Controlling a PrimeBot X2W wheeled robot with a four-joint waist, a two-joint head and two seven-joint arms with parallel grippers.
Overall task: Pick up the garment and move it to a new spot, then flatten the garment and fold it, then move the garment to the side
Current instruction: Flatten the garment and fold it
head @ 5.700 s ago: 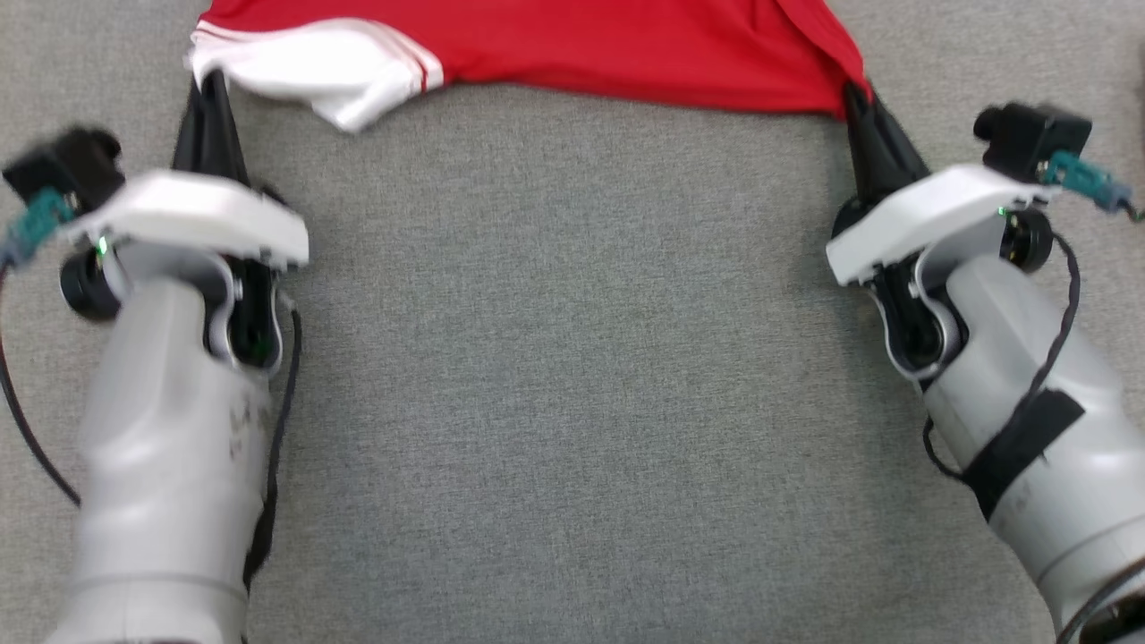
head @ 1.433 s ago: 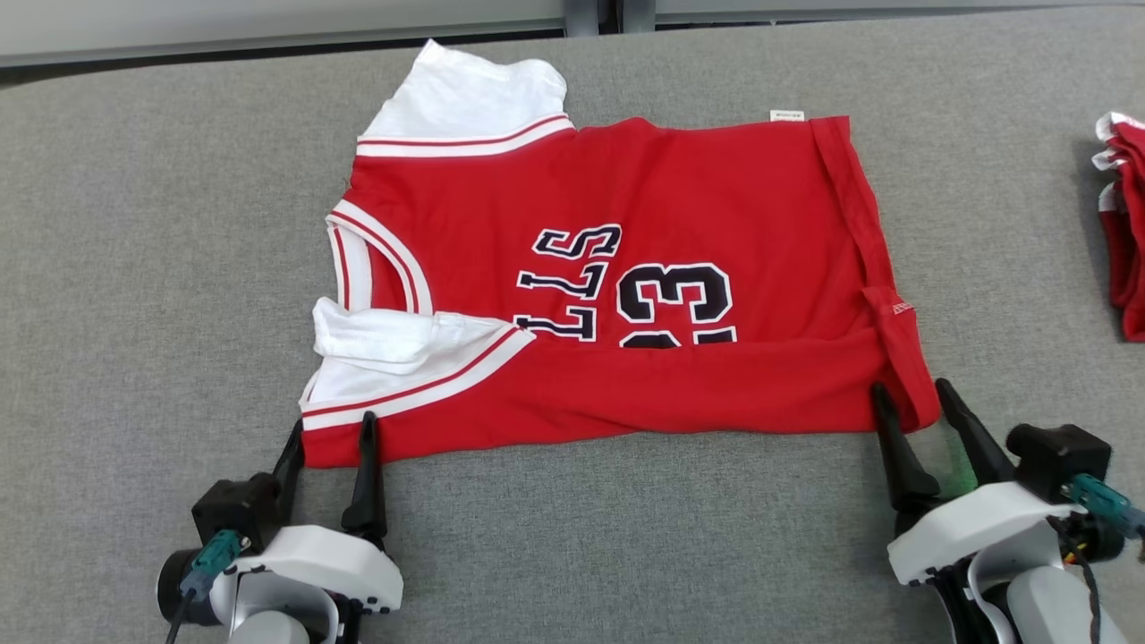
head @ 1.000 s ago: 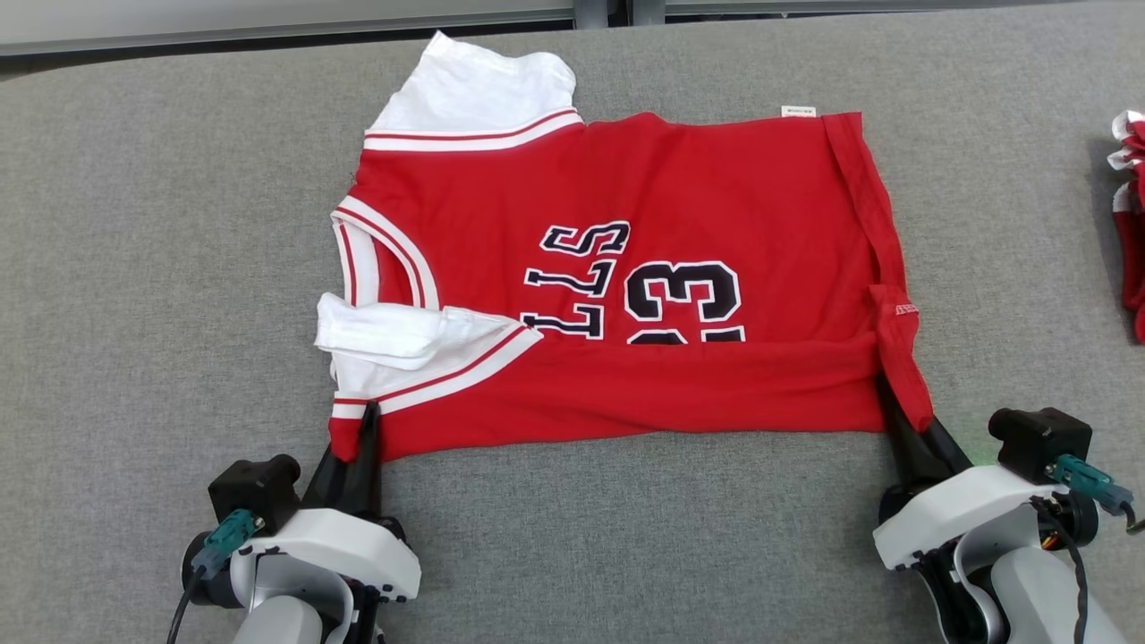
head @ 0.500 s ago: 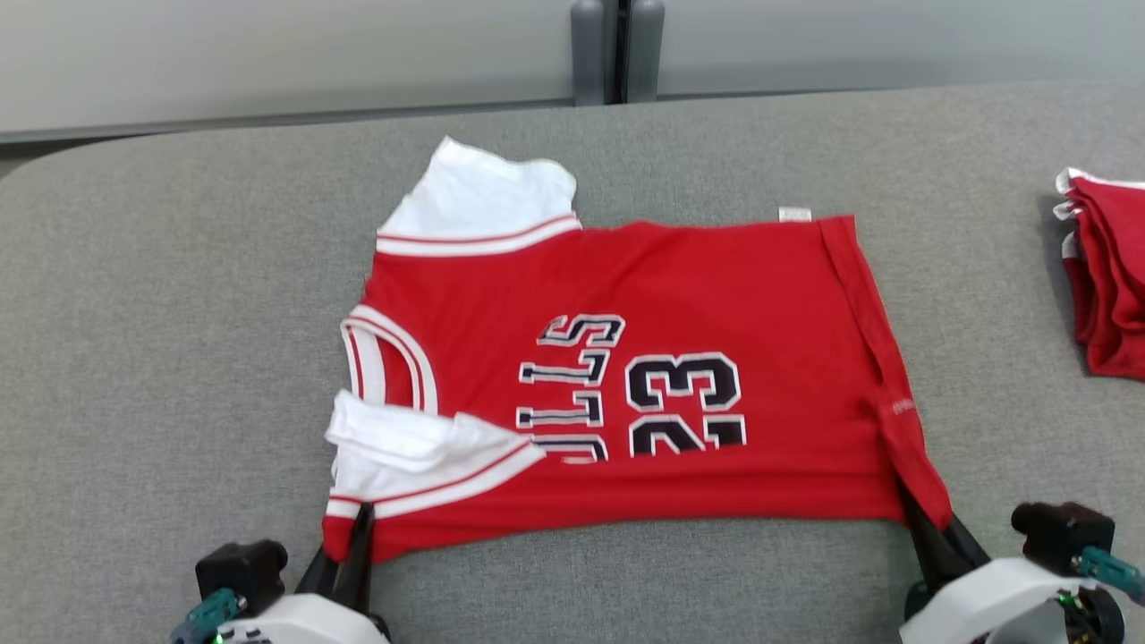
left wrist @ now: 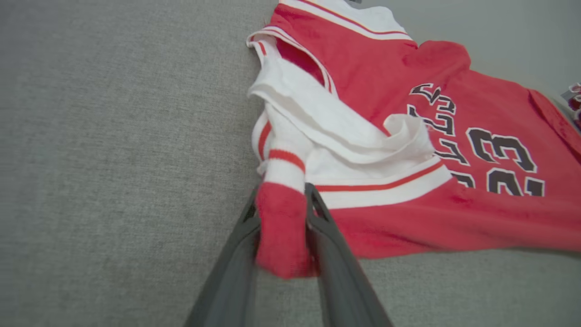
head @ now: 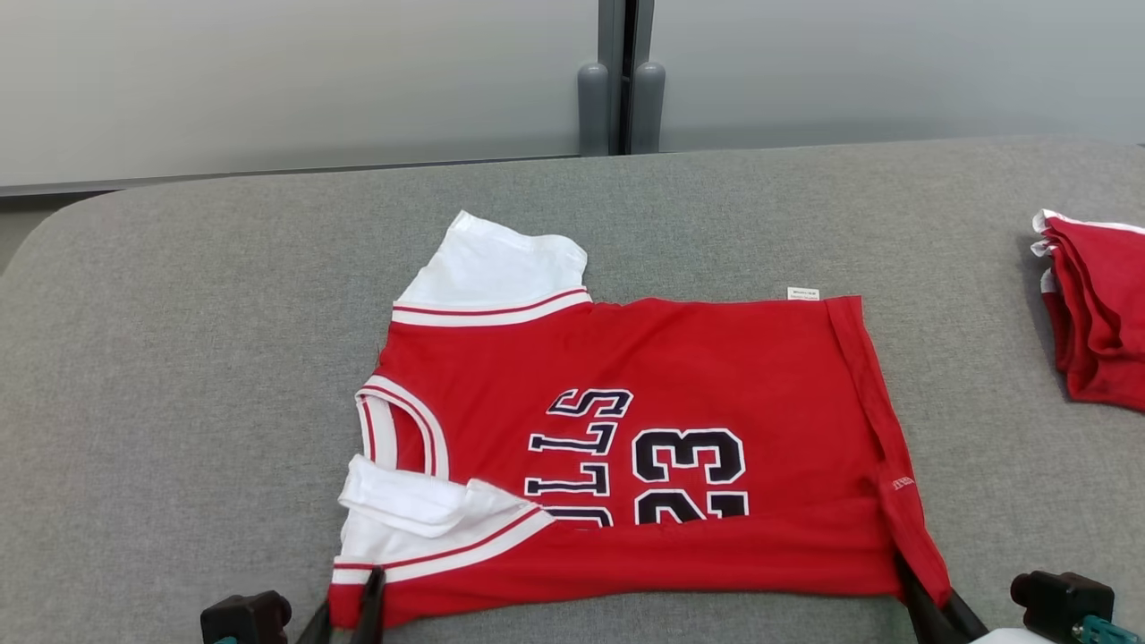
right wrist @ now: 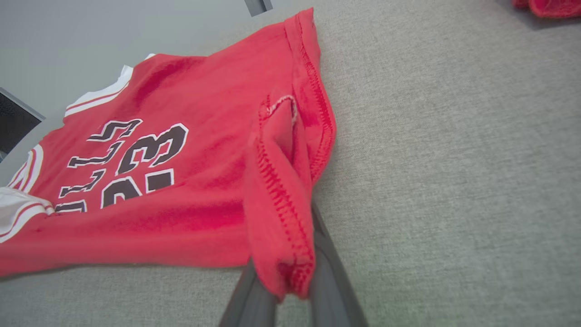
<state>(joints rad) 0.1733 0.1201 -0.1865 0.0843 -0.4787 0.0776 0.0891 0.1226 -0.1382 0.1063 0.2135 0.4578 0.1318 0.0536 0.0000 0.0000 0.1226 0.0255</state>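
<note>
A red jersey with white sleeves, the garment (head: 680, 376), lies spread on the grey padded table (head: 179, 340), its near edge doubled over the black numbers. My left gripper (head: 356, 601) sits at its near left corner. In the left wrist view that gripper (left wrist: 282, 195) is opening, with the red corner of the garment (left wrist: 408, 136) between both fingers. At the near right corner my right gripper (head: 930, 608) is shut on the hem. The right wrist view shows the garment's (right wrist: 181, 150) stitched hem draped over the right gripper (right wrist: 290, 254), lifted a little off the table.
A stack of folded red and white garments (head: 1096, 322) lies at the table's right edge, also seen as a red pile (right wrist: 544, 7) in the right wrist view. Grey partition posts (head: 617, 98) stand behind the table's far edge. Bare grey cloth surrounds the jersey.
Both grippers, open beside the near corners earlier, closed on them, and the left one is now opening again. The head camera has tilted up since, so the jersey and grippers sit lower in the picture.
</note>
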